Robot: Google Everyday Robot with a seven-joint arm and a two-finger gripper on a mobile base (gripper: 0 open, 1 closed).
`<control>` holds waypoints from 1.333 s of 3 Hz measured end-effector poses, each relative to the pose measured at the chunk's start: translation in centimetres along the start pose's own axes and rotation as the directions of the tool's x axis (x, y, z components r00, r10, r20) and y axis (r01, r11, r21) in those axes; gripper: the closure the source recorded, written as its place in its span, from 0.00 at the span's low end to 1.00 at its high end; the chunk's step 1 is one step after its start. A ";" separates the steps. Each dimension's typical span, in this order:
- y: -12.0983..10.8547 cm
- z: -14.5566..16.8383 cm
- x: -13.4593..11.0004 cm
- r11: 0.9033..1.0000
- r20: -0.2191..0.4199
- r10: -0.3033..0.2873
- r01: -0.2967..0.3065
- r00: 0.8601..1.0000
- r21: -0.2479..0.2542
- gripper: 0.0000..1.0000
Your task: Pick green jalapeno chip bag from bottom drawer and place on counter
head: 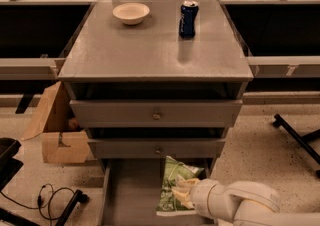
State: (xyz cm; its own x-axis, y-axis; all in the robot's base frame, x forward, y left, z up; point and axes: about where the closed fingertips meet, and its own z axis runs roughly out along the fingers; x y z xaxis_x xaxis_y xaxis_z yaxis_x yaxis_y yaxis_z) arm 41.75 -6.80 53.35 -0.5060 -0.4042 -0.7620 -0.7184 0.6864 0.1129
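Up above the bottom drawer (127,195), right half: green jalapeno chip bag (172,182), clamped at its right edge by the gripper (182,193). Sticking out up and left of it, over the grey floor.

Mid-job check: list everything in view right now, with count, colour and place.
green jalapeno chip bag: 1, green and white, held right of centre above the bottom drawer
bottom drawer: 1, grey, pulled open
counter: 1, grey, cabinet top
bowl: 1, cream, counter back left
soda can: 1, blue, upright, counter back right
upper drawers: 2, grey, closed
cardboard box: 1, brown, floor left of cabinet
cable: 1, black, floor lower left
arm: 1, white, lower right
tool: 1, pale, at the bag above the bottom drawer
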 end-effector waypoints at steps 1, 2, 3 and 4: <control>-1.0 -2.9 -9.1 0.989 0.119 -0.148 0.149 0.982 0.003 1.00; -1.8 -4.6 -18.6 0.963 0.218 -0.265 0.271 0.939 0.000 1.00; -2.0 -4.6 -19.9 0.956 0.206 -0.284 0.293 0.937 -0.017 1.00; -0.9 -5.3 -20.9 0.953 0.230 -0.293 0.303 0.928 -0.009 1.00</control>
State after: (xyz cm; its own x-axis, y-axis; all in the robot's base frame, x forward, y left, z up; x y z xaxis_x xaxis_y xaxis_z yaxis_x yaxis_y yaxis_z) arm 50.46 -2.13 72.57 -0.1492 -0.4372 -0.8869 -0.8423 0.5260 -0.1176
